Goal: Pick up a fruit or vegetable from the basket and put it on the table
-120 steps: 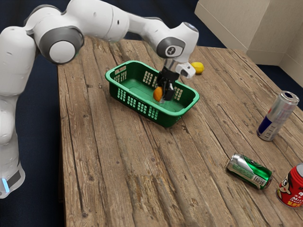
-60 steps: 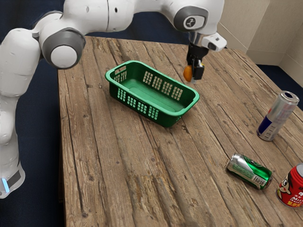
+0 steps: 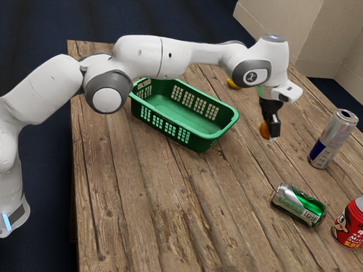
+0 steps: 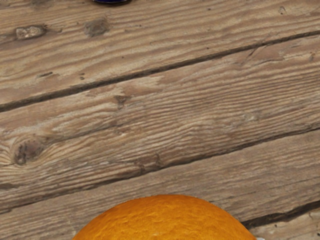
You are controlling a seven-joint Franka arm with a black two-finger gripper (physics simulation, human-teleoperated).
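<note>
in the exterior view, the claw [image 3: 271, 136] grasps the orange [image 3: 264, 131] at its fingertips, over the table [image 3: 142, 198]. the glossy green basket [image 3: 198, 141] (its sides are all little square holes) lies at nine o'clock from the claw, a shiny upright can [image 3: 333, 139] at three. the table is weathered planks; beyond, a pale wall [image 3: 317, 34] meets dark blue floor [image 3: 193, 14]. in the wrist view, the orange's domed, dimpled rind shows against cracked, knotted grain.
</note>
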